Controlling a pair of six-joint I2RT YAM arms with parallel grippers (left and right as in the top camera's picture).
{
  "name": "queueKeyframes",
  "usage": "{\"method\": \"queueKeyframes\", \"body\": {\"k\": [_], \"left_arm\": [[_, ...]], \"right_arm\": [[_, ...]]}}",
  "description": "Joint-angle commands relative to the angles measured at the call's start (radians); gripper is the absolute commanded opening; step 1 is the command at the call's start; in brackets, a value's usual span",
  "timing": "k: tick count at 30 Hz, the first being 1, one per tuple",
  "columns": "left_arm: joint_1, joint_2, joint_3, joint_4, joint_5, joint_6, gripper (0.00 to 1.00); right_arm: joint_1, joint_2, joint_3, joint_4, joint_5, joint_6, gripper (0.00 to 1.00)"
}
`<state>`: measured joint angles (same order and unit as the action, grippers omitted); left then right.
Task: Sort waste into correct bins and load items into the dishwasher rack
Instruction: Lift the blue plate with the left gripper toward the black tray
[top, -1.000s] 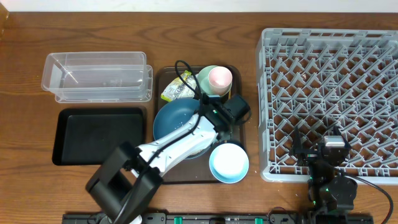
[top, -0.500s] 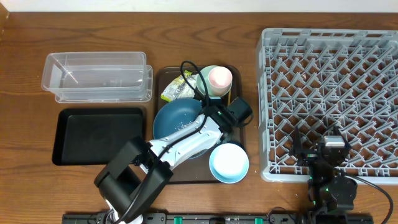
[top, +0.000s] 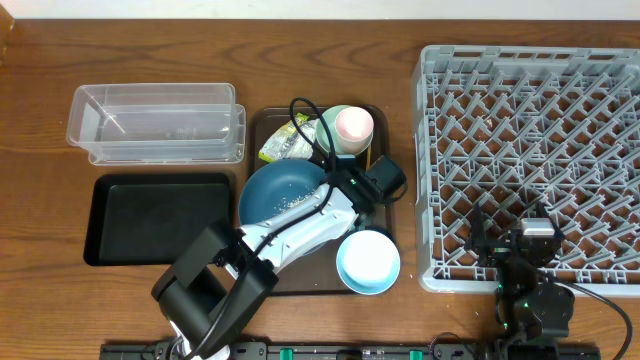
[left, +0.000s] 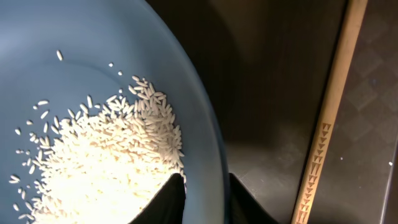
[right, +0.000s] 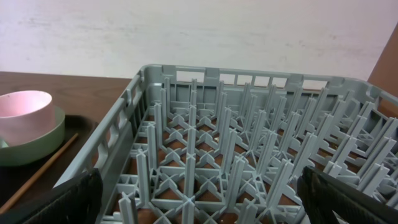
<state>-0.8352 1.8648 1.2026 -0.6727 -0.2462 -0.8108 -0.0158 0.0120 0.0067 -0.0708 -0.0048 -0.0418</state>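
The dark-blue dish (top: 280, 190) lies on the brown tray, with loose white rice (left: 99, 162) heaped inside it. My left gripper (left: 205, 186) is shut on the dish's right rim, one finger inside by the rice and one outside. The wooden stick (left: 329, 112) lies just right of the dish. The pink cup (top: 353, 124) sits in the mint-green bowl (top: 328, 126); the yellow-green wrapper (top: 283, 145) lies beside them. The light-blue bowl (top: 368, 262) stands at the tray's front. My right gripper (right: 199, 193) hangs open over the near edge of the grey rack (top: 530, 150).
The clear tub (top: 155, 123) stands at the back left, the black tray (top: 160, 218) in front of it. The brown serving tray (top: 381, 125) holds the dishes between the bins and the rack. My left arm crosses the tray's front left corner.
The left gripper's jaws have shut onto the dish's rim. The dish has shifted slightly to the left. The right arm has not moved.
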Motion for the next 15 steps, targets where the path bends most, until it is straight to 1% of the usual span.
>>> {"method": "queueKeyframes", "body": {"k": [1, 2, 5, 11, 15], "left_arm": [[-0.002, 0.007, -0.002, -0.017, -0.025, 0.005, 0.19], [-0.002, 0.007, 0.004, -0.026, -0.025, 0.005, 0.14], [-0.002, -0.003, 0.025, -0.056, -0.029, 0.005, 0.09], [-0.002, -0.056, 0.037, -0.097, -0.029, 0.005, 0.06], [-0.002, -0.099, 0.037, -0.116, -0.029, 0.005, 0.06]], "right_arm": [[-0.006, -0.005, -0.001, -0.005, -0.003, -0.016, 0.99], [-0.006, -0.005, -0.001, -0.005, -0.003, -0.016, 0.99], [-0.006, -0.005, -0.001, -0.005, -0.003, -0.015, 0.99], [-0.006, -0.005, -0.001, -0.005, -0.003, -0.016, 0.99], [-0.006, -0.005, -0.001, -0.005, -0.003, -0.016, 0.99]]}}
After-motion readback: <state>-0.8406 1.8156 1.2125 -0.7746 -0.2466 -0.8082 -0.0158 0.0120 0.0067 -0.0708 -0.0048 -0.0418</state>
